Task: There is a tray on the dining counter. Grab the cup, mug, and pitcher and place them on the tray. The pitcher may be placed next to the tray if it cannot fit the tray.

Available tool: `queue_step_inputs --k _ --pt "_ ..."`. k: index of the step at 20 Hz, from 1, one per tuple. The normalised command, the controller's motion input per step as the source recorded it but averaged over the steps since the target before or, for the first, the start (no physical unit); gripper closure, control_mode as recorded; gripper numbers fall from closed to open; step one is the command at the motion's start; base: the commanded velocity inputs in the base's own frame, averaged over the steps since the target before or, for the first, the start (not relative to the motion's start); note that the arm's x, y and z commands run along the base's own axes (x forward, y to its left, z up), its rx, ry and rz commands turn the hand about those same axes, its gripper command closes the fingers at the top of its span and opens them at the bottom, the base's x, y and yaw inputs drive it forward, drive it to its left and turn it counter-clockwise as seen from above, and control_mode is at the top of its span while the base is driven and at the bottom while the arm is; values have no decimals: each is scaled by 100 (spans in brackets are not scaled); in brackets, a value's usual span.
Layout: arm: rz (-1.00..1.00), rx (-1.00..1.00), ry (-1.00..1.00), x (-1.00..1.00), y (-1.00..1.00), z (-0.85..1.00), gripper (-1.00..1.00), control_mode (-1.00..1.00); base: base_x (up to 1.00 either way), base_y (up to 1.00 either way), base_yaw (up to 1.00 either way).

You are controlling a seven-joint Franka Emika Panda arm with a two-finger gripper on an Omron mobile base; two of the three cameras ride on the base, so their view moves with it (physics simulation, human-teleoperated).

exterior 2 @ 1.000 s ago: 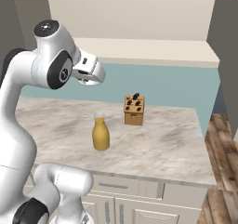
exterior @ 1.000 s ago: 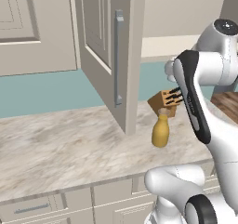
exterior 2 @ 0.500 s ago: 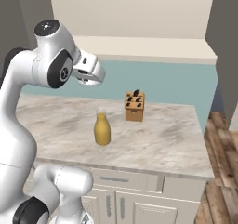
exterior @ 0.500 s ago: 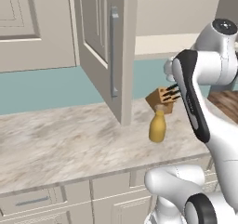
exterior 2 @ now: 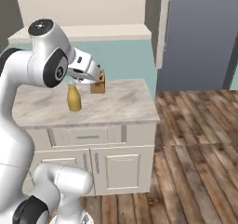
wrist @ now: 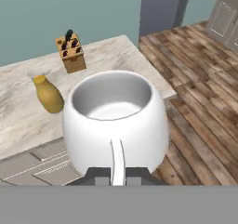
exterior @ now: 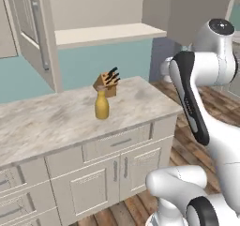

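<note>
Up over the wall counter [exterior: 56, 122] the gripper [wrist: 117, 172] is clamped on the handle of 1 white mug [wrist: 116, 121], carried upright in the air. On that counter the pitcher [exterior: 101, 105] stands upright toward the front edge, just in front of a knife block [exterior: 107, 82] near the right end
</note>
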Motion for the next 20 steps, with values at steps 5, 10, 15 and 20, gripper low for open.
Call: queue_step_inputs --k 5,10,15,20 --pt "0 0 0 0 0 0 100 100 -51 -32 -69" --pt "0 0 0 0 0 0 100 100 -4 0 -83" --pt "0 0 0 0 0 0 100 100 0 0 -90" --pt "0 0 0 0 0 0 100 100 2 0 -92"
